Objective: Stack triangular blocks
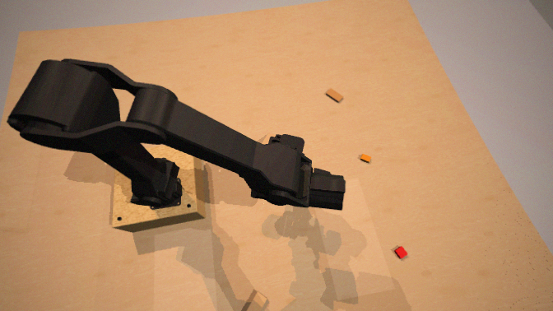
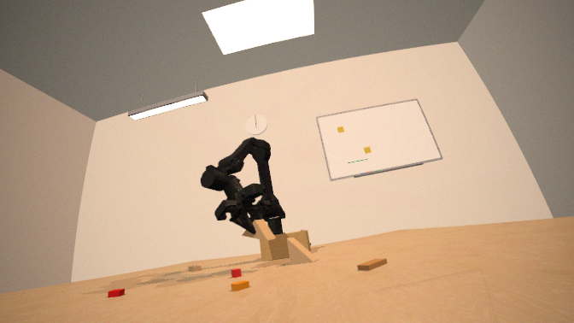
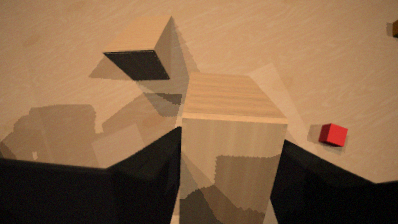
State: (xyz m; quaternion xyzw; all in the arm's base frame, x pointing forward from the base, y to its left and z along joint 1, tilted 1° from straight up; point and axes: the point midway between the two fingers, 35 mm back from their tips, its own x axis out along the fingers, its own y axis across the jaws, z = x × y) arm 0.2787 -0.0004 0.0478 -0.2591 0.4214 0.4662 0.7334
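My gripper (image 3: 222,137) (image 2: 257,227) is shut on one triangular block (image 3: 234,97) (image 2: 265,231), which hangs tilted above the table in the exterior view. The fingers press its two sides in the wrist view. The other triangular block (image 2: 300,251) (image 3: 142,36) stands on the table (image 1: 263,62) by the robot's base, its slope facing up and to the right in the exterior view. It is ahead and to the left of the held block in the wrist view, with a gap between them. The top view mostly hides it behind the arm, and hides the fingertips and held block too.
A red cube (image 3: 333,135) (image 2: 236,273) lies right of the fingers in the wrist view. Farther off lie an orange block (image 1: 365,158) (image 2: 240,285), a red block (image 1: 401,252) (image 2: 116,293), a brown block (image 1: 334,95) (image 2: 371,264) and a tan block (image 1: 258,300) (image 2: 195,268).
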